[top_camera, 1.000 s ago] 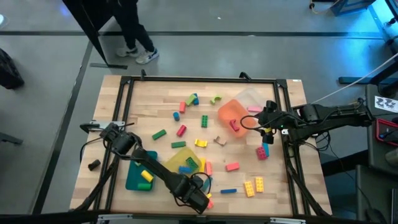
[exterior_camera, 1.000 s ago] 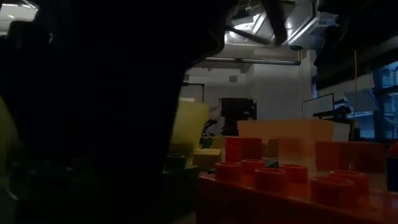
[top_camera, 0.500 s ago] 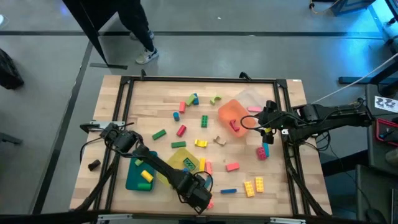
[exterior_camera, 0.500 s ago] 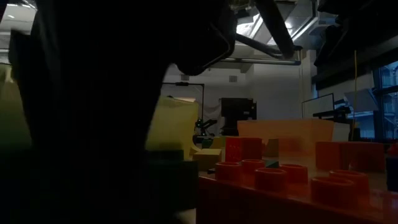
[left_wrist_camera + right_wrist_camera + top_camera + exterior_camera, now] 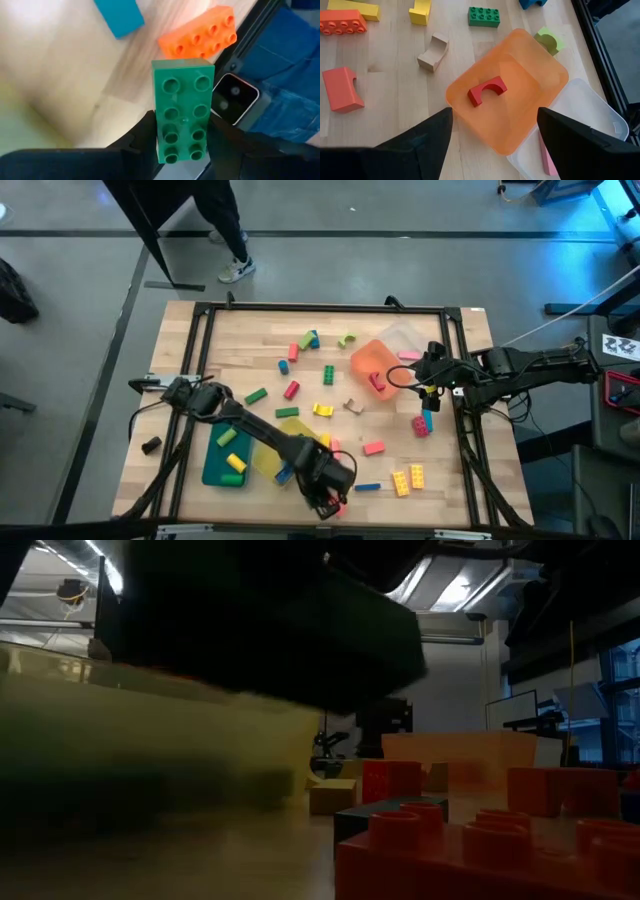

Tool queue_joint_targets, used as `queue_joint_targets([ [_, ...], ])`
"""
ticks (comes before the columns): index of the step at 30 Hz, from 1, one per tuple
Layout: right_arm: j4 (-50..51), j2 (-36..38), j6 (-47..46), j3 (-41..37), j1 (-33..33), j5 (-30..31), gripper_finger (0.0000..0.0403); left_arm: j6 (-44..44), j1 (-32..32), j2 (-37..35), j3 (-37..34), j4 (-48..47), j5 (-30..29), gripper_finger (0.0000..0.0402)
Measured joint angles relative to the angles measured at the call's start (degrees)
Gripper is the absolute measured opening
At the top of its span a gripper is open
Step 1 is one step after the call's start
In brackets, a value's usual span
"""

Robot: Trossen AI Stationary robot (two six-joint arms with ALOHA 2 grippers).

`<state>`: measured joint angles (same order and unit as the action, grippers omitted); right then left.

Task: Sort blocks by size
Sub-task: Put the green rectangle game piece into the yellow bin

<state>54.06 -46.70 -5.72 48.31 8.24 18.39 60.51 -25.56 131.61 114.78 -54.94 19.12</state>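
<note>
Blocks [image 5: 291, 389] scattered all over the wooden table [image 5: 260, 340], loose ones in red, green, yellow, pink and blue. Green 2-by-4 brick [image 5: 183, 116] clamped lengthwise between the left gripper [image 5: 180, 150] fingers [image 5: 145, 137], pinched on both long sides, studs facing the wrist camera, far end sticking out well past the fingertips. Held off the tabletop, with an orange brick [image 5: 198, 38] and a blue block [image 5: 118, 16] lying on the wood beyond it. Seen from above, left gripper [image 5: 325, 485] lifting near the front edge, just beside the yellow tray [image 5: 268, 452], teal tray [image 5: 222, 462] further to its left.

Right gripper [image 5: 492, 131] spread wide, gripping nothing, hovering at the near rim of the orange tray [image 5: 520, 95]. Only 1 red arched block [image 5: 487, 91] lying inside that tray. Clear tray [image 5: 590, 120] touching it on the far side, pink piece [image 5: 547, 157] in there. Tan arched block [image 5: 433, 52] and a green brick [image 5: 484, 16] out on the bare wood nearby.

Low view partly blocked by a dark shape, red-orange studded bricks [image 5: 480, 850] right up close.
</note>
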Motion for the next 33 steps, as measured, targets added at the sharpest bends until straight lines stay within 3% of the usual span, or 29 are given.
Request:
queue_joint_targets([
  [17, 0.0, 0.0, 0.0, 0.0, 0.0, 0.0, 0.0292, -22.8, 7.7, -0.2, 10.5, -34.1, -1.4, 0.0126],
  [23, 0.0, 0.0, 0.0, 0.0, 0.0, 0.0, 0.0292, -27.5, 7.8, 0.1, 9.3, -34.8, -10.3, 0.0142],
  [33, 0.0, 0.0, 0.0, 0.0, 0.0, 0.0, 0.0292, -32.4, 8.1, 0.3, 9.3, -35.1, -12.6, 0.0201],
])
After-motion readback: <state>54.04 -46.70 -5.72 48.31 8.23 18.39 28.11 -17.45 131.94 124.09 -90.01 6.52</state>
